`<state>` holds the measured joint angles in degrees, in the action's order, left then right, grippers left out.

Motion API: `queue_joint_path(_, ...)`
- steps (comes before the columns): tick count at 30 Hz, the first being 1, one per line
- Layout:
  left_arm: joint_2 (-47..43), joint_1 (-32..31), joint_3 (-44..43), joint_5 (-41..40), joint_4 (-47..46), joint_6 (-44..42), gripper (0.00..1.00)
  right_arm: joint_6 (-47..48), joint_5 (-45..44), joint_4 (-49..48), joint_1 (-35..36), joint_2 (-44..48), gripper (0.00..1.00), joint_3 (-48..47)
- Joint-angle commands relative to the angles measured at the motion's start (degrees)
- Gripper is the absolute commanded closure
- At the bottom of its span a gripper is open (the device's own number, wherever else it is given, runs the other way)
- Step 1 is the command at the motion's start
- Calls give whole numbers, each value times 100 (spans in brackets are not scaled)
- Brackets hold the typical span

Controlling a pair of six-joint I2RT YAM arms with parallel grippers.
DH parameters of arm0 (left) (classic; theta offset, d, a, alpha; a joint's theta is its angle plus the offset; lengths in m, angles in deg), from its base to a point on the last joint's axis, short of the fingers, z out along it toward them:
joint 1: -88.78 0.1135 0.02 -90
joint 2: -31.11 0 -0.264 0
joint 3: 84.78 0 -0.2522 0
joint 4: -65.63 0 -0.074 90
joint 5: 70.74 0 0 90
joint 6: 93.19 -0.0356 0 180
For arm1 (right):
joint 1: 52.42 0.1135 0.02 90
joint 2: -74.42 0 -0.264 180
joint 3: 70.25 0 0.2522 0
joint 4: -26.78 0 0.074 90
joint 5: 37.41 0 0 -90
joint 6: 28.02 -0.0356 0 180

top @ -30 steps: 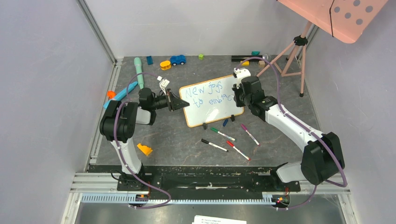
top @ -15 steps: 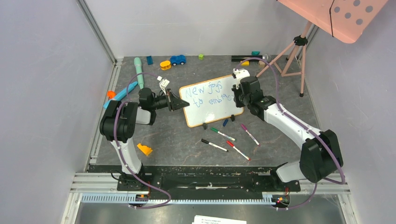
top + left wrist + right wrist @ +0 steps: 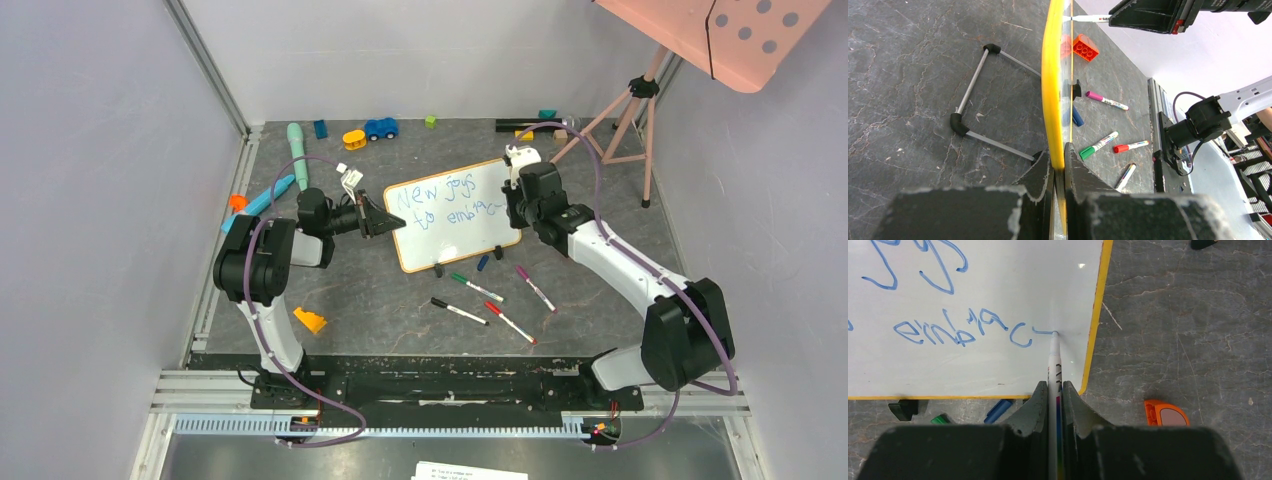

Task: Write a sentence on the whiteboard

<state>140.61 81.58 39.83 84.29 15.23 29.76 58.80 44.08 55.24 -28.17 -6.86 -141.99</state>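
The whiteboard (image 3: 445, 235) stands tilted in the middle of the table, with a yellow-orange frame (image 3: 1094, 330). My left gripper (image 3: 392, 222) is shut on its left edge (image 3: 1052, 90). My right gripper (image 3: 515, 200) is shut on a white marker (image 3: 1054, 365) whose tip touches the board near its right edge, at the end of a short blue stroke. The sentence (image 3: 445, 200) runs in two blue lines, "New joys" over "to embrac" (image 3: 963, 327).
Green (image 3: 476, 287), black (image 3: 458, 311), red (image 3: 510, 322) and pink (image 3: 535, 288) markers and a blue cap (image 3: 483, 262) lie in front of the board. Toys lie along the back and left. An orange block (image 3: 1166, 413) and a tripod (image 3: 625, 115) are at right.
My right gripper has moved a little to the right along the second line, and a short new blue stroke follows the "c". The left gripper and the board have not moved.
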Motion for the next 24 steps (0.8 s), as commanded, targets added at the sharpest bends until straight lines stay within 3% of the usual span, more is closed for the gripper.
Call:
queue_joint_path(1,37,-18,84,-20,-13,-791,98,42,-156,-171,-61,-66,100,-257)
queue_joint_path(24,22,-23,93,-26,0,-808,98,-89,389,-344,-75,-113,100,-286)
